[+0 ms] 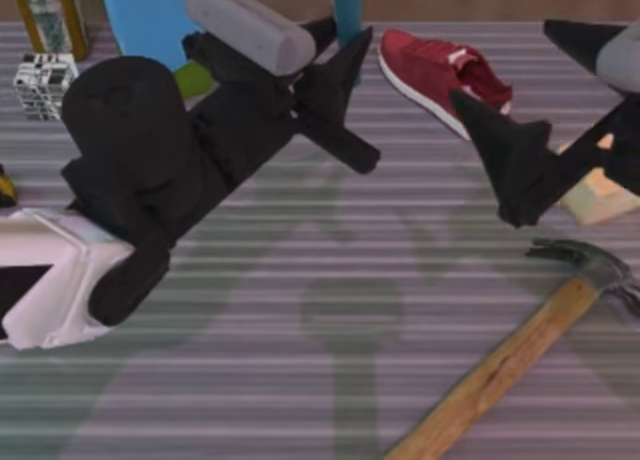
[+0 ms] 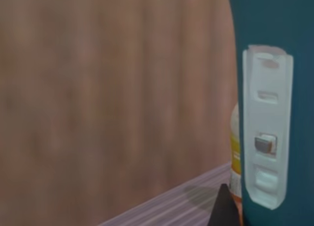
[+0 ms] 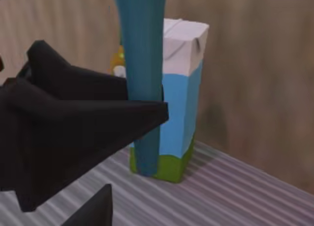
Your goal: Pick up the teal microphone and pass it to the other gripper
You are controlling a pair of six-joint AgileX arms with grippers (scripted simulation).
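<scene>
My left gripper (image 1: 350, 52), at the back middle of the table, is shut on the teal microphone (image 1: 346, 10) and holds it upright above the table. In the left wrist view the teal handle (image 2: 274, 34) fills the side of the frame, its white switch strip (image 2: 267, 132) facing the camera, with one black fingertip (image 2: 223, 209) beside it. The right wrist view shows the microphone's handle (image 3: 142, 64) clamped by the left gripper (image 3: 147, 113), lower end hanging free; the white head is out of view. The right gripper (image 1: 500, 65) hovers open to the right, over the shoe, apart from the microphone.
A red shoe (image 1: 440, 70) lies at the back right, and a wooden-handled hammer (image 1: 510, 365) at the front right. A blue, white and green carton (image 3: 184, 93) stands behind the microphone. A patterned cube (image 1: 42, 82) and a box (image 1: 45, 10) sit at the back left.
</scene>
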